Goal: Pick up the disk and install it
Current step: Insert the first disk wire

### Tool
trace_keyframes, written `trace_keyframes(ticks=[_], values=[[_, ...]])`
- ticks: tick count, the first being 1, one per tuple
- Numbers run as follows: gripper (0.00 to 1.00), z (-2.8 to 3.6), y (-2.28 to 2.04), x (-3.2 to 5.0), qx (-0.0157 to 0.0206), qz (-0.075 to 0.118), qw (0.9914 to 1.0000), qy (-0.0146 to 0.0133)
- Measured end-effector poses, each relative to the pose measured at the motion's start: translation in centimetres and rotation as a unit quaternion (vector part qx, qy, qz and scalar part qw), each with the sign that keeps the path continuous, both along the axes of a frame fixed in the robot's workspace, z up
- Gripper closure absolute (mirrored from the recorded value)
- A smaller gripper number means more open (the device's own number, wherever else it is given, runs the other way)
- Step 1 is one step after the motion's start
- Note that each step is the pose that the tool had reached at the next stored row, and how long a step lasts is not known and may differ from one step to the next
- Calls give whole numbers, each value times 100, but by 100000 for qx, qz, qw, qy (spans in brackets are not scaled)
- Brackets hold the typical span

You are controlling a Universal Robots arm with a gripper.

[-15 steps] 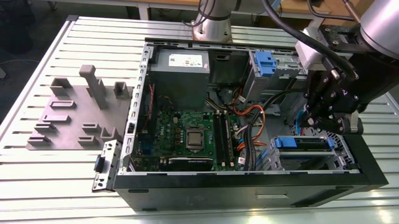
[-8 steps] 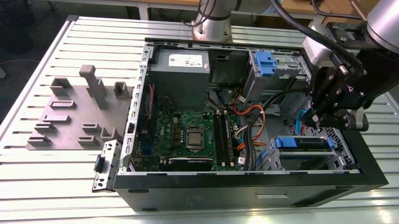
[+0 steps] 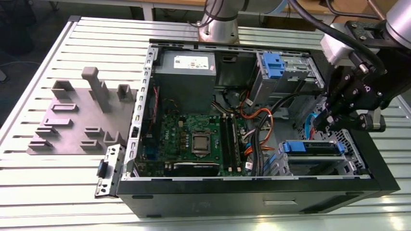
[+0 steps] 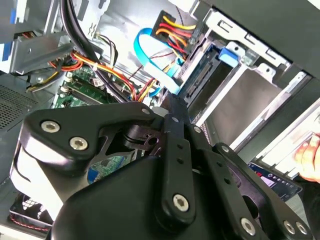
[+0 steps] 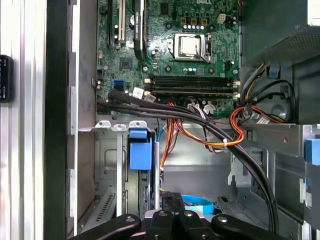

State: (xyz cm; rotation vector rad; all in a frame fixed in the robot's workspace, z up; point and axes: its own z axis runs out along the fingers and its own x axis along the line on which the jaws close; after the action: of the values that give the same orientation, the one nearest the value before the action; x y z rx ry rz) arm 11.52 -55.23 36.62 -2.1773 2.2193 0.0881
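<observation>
No text, number or brand can be read except "DELL" on the motherboard. The white sticker [image 3: 192, 61] on the grey power supply box [image 3: 185, 77], at about 12 o'clock inside the computer case [image 3: 257, 192] in the exterior view, carries print too small to read.

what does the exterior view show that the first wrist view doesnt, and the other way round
Exterior view alone: the whole open computer case on the slatted table, a grey fixture plate toward that view's left, the grey power supply box, the arm's base, and the gripper hanging above the drive bay at that view's right.

First wrist view alone: a close look down at the memory slots and a light blue flat cable just beyond the gripper's black linkage.

Both: the green motherboard with its processor socket, the orange wire bundle, and a blue drive latch.
</observation>
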Motion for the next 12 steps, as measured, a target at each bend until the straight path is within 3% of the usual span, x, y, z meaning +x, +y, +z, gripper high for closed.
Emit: trace_keyframes(ticks=[12], values=[[89,0,3,20,0,6,100000,17]])
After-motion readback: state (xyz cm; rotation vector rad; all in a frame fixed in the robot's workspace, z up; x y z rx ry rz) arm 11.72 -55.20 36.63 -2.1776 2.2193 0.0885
